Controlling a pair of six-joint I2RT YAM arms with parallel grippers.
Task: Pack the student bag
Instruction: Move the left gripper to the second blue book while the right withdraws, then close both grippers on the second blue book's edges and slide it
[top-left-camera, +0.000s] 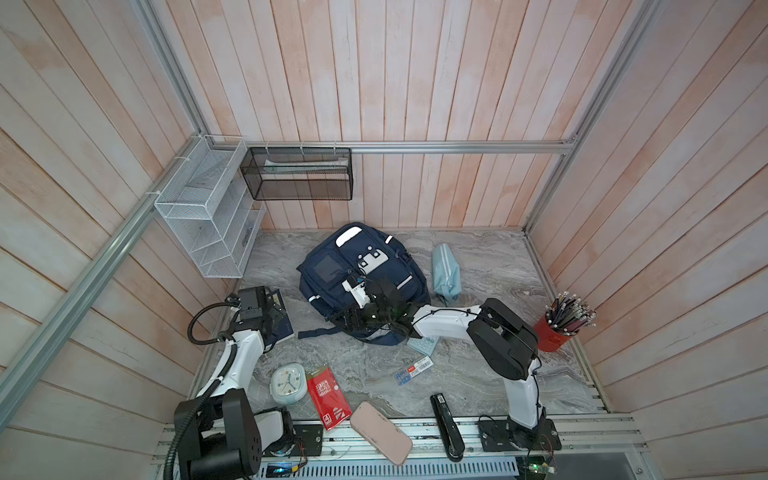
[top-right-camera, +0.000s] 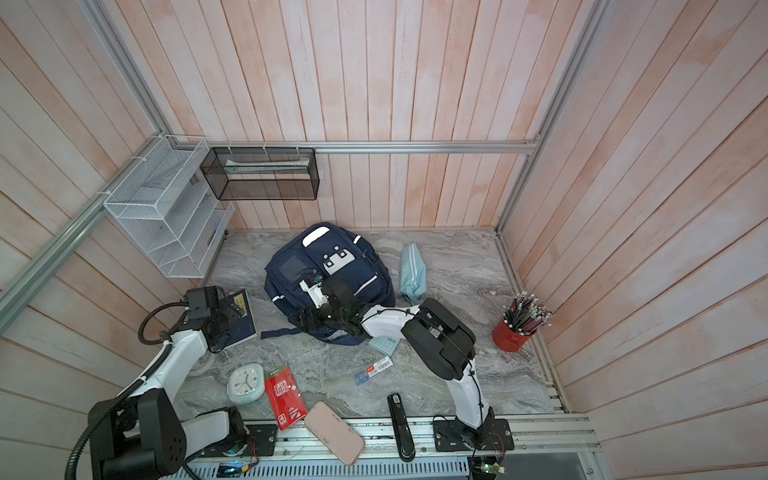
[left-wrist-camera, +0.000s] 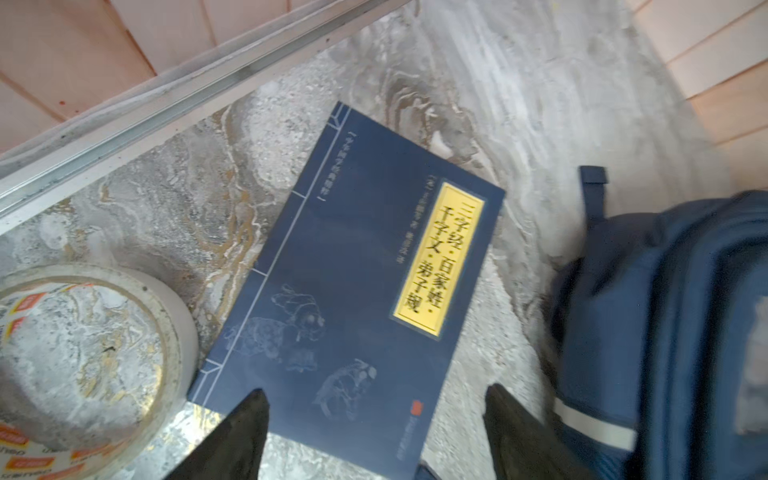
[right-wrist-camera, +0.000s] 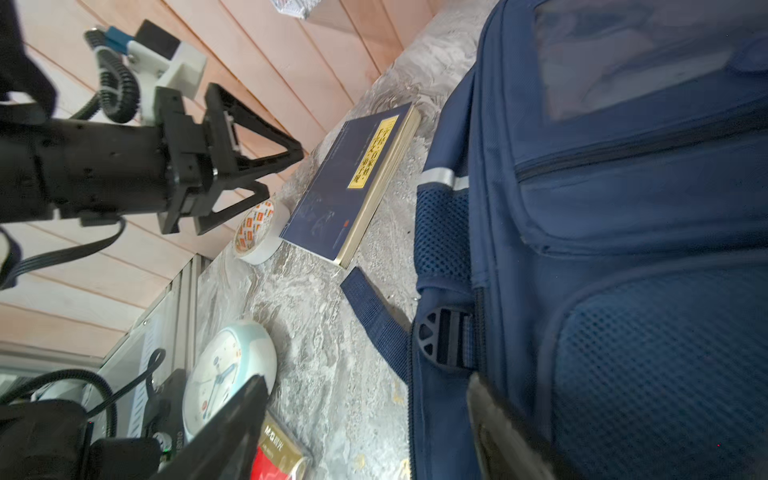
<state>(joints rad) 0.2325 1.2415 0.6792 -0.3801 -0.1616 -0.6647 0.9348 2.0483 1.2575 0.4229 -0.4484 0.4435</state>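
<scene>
Left gripper (left-wrist-camera: 374, 390) hangs spread and empty over book (left-wrist-camera: 353, 291); right gripper (right-wrist-camera: 365, 380), also spread, straddles bag (right-wrist-camera: 623, 249) near edge. Pinching loose fabric, we risk dragging bag onto book.

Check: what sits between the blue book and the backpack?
Bare marble table, plus a loose strap of the student bag lying in the gap beside the book; the left wrist and right wrist views show it.

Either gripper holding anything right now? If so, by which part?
Nothing is held. The left gripper hangs open above the navy-blue book with a yellow title label; the right gripper stands open at the large navy-blue fabric student bag's side, not closed on it.
</scene>
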